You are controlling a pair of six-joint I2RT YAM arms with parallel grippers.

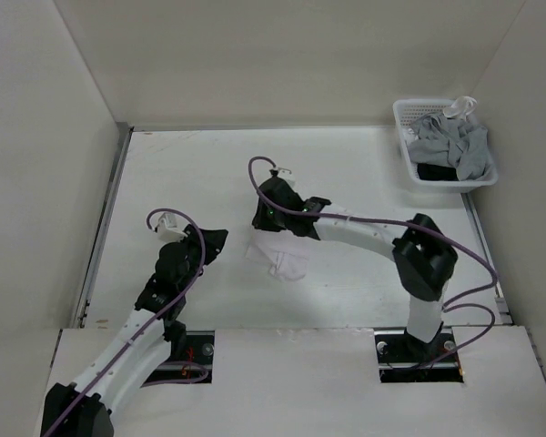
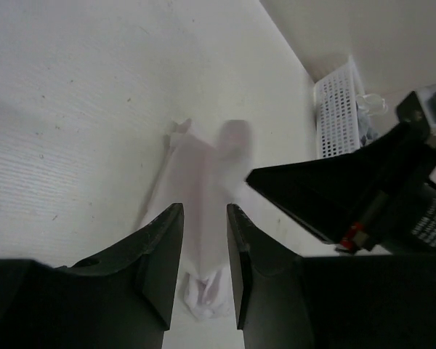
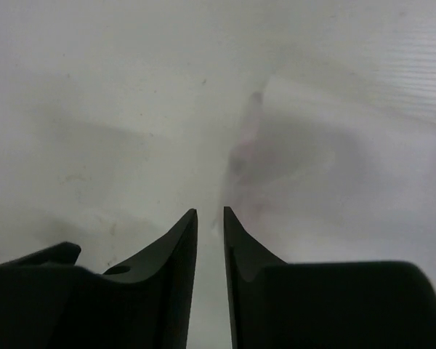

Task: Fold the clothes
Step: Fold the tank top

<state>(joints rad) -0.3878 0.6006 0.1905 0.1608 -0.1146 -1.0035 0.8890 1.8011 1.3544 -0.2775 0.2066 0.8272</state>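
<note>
The white garment [image 1: 278, 261] lies folded into a small, mostly flat packet near the middle of the desk [image 1: 164, 173], slightly toward the near edge. My right gripper [image 3: 209, 212] hangs over its far side, jaws parted by a narrow slit with nothing between them. My left gripper [image 2: 203, 209] sits near the packet's left end, jaws apart and empty. I judge the fold untidy, so I'd pinch one outer edge with each claw, lift low and draw it flat first.
</note>
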